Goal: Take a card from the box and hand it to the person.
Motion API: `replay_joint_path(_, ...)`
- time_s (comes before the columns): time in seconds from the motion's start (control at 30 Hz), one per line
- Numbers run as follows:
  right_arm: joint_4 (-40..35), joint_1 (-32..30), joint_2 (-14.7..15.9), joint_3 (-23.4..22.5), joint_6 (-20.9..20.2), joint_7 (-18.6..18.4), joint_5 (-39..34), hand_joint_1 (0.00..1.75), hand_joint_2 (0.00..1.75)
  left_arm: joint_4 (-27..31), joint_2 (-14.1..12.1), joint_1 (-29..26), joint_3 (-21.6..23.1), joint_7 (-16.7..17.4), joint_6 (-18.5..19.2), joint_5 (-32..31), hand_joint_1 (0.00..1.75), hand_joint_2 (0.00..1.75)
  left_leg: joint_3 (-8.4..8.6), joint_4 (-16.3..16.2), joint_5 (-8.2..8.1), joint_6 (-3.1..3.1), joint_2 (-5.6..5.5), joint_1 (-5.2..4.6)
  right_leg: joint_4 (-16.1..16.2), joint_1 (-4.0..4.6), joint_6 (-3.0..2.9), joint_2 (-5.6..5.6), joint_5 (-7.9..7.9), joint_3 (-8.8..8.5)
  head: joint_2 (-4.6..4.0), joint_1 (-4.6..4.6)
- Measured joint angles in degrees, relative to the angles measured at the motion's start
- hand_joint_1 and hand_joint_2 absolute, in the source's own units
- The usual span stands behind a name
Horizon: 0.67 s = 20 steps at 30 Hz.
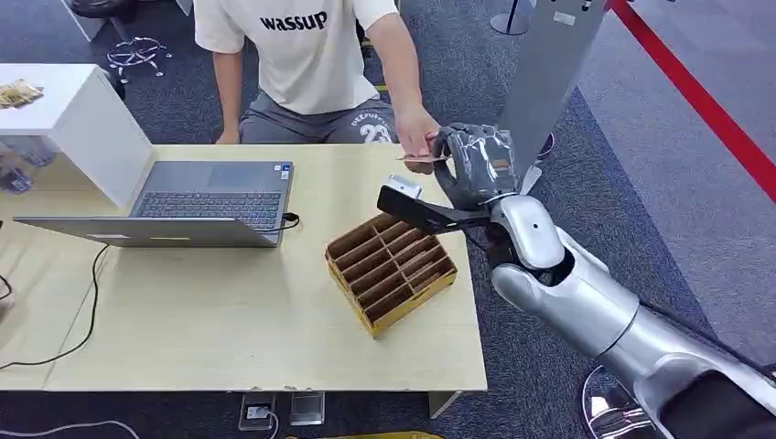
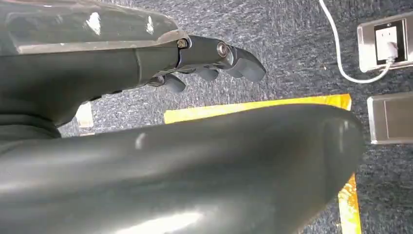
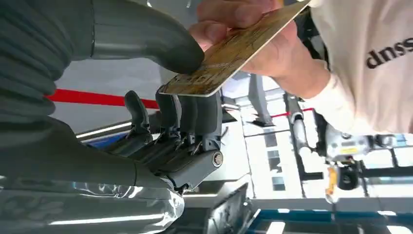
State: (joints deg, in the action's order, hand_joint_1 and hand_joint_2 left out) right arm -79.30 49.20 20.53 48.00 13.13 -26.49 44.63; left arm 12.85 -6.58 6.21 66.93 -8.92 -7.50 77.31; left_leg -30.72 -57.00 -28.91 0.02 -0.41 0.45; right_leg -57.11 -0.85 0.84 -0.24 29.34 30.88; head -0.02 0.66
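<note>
The card (image 3: 229, 53) sits pinched between my right hand's (image 1: 476, 165) thumb and fingers (image 3: 187, 114), right of centre in the head view, just past the table's (image 1: 229, 320) far edge. The person's hand (image 1: 416, 133) grips its other end, so both hold it at once. Left to right on the table I see a laptop (image 1: 206, 201), then the slotted cardboard box (image 1: 392, 272). My left hand (image 2: 214, 61) hangs over carpet, fingers nearly straight, holding nothing.
</note>
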Motion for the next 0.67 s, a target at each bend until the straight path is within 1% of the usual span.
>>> replay_joint_path(0.13, 0.04, -0.68, -0.18, -0.13, 1.23, 2.36, 0.15, 1.29, 1.75, 0.00, 0.00, 0.09, 0.00, 0.00, 1.36, 0.39, 0.00, 0.00, -0.02, 0.00, 0.00, 0.00, -0.02, 0.00, 0.00, 0.00, 0.00, -0.02, 0.00, 0.00, 0.00, 0.02)
replay_joint_path(0.17, 0.15, -0.91, -0.22, -0.24, 1.60, 2.91, 0.09, 0.05, 1.75, 0.00, 0.00, 0.09, 0.00, 0.00, 1.81, 0.61, 0.00, 0.00, -0.03, 0.00, 0.00, 0.00, -0.02, 0.00, 0.00, 0.00, 0.00, -0.02, 0.00, 0.00, 0.00, 0.04)
replay_joint_path(0.2, 0.28, -1.13, -0.24, -0.31, 1.82, 3.35, 0.02, 0.00, 1.75, 0.00, 0.00, 0.10, 0.00, -0.02, 2.28, 0.70, 0.00, 0.00, -0.03, 0.00, 0.00, 0.00, -0.02, 0.00, 0.00, 0.00, 0.00, -0.02, 0.00, 0.00, 0.00, 0.04)
replay_joint_path(0.23, 0.42, -1.34, -0.29, -0.33, 1.93, 3.63, -0.20, 0.00, 1.75, 0.00, 0.00, 0.09, 0.00, -0.13, 2.65, 0.70, 0.00, 0.00, -0.03, 0.00, 0.00, 0.00, -0.02, 0.00, 0.01, 0.00, 0.00, -0.02, 0.00, 0.00, 0.00, 0.04)
replay_joint_path(0.27, 0.55, -1.55, -0.29, -0.37, 2.12, 4.07, -0.72, 0.00, 1.75, 0.00, 0.00, 0.08, 0.00, -0.13, 2.89, 0.70, 0.00, 1.75, -0.03, 0.00, 0.00, 0.00, -0.02, 0.00, 0.01, 0.00, 0.00, -0.02, 0.00, 0.00, 0.00, 0.06)
replay_joint_path(0.3, 0.68, -1.81, -0.29, -0.46, 2.50, 4.62, -1.53, 0.00, 1.75, 0.00, 0.00, 0.08, 0.00, -0.13, 3.26, 0.66, 0.00, 0.00, -0.03, 0.00, 0.00, 0.00, -0.02, 0.00, 0.01, 0.00, 0.00, -0.02, 0.00, 0.00, 0.02, 0.04)
replay_joint_path(0.37, 0.90, -2.55, -0.31, -0.92, 3.65, 6.68, -4.90, 0.00, 1.75, 0.00, 0.00, 0.09, 0.00, -0.11, 3.30, 0.61, 0.00, 0.00, -0.02, 0.00, 0.00, 0.00, -0.02, 0.00, 0.01, 0.00, 0.00, -0.02, 0.00, 0.00, 0.00, 0.04)
replay_joint_path(0.47, 1.14, -4.46, -0.48, -2.45, 6.15, 11.22, -13.98, 0.00, 1.75, 0.00, 0.00, 0.09, 0.00, -0.20, 2.93, 0.59, 0.00, 0.00, -0.02, 0.00, 0.00, 0.00, -0.02, 0.00, 0.01, 0.00, 0.00, -0.02, 0.00, 0.00, 0.00, 0.02)
replay_joint_path(0.53, 1.16, -6.10, -0.55, -3.76, 7.17, 16.65, -24.22, 0.00, 1.75, 0.00, 0.00, 0.09, 0.00, -0.20, 2.69, 0.61, 0.00, 0.00, 0.00, 0.00, 0.00, 0.00, -0.01, 0.00, 0.02, 0.00, 0.00, -0.02, 0.00, 0.00, 0.00, -0.02)
replay_joint_path(0.6, 0.90, -8.57, -0.61, -5.92, 7.33, 22.81, -37.66, 0.00, 1.75, 0.00, 0.00, 0.04, 0.00, -0.20, 2.45, 0.77, 0.00, 0.00, 0.00, 0.00, 0.00, 0.00, -0.02, 0.00, 0.01, 0.00, 0.00, -0.03, 0.00, 0.00, 0.02, 0.00)
replay_joint_path(0.67, 0.37, -11.23, -0.61, -7.92, 7.15, 27.29, -47.82, 0.00, 1.75, 0.00, 0.00, -0.02, 0.00, -0.20, 2.01, 1.12, 0.00, 0.00, -0.01, 0.00, 0.00, 0.00, -0.02, 0.00, 0.01, 0.00, 0.00, -0.03, 0.00, 0.00, 0.00, 0.00)
